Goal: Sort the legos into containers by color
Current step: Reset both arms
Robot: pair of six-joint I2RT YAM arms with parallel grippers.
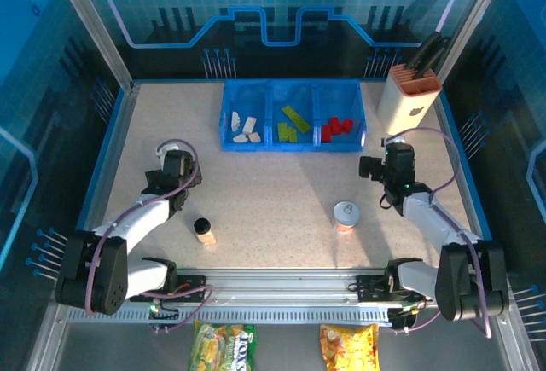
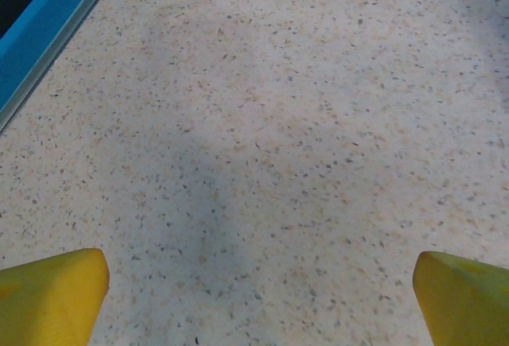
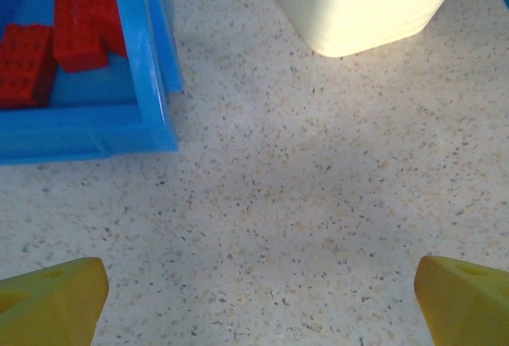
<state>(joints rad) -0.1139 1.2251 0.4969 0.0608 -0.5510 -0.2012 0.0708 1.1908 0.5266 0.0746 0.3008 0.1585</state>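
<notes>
Already the white legos (image 1: 246,128), green legos (image 1: 293,124) and red legos (image 1: 337,127) lay in the left, middle and right compartments of the blue tray (image 1: 293,145). The left gripper (image 2: 260,294) hung spread wide over the bare table (image 1: 281,188). The right gripper (image 3: 260,298), equally spread and empty, hung near the knife block (image 3: 366,4). A black-lidded jar (image 1: 203,229) and a silver-topped can (image 1: 345,214) stood between the arms and the tray.

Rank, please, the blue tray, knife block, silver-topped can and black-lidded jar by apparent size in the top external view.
1. blue tray, clearly largest
2. knife block
3. silver-topped can
4. black-lidded jar, only slightly smaller
</notes>
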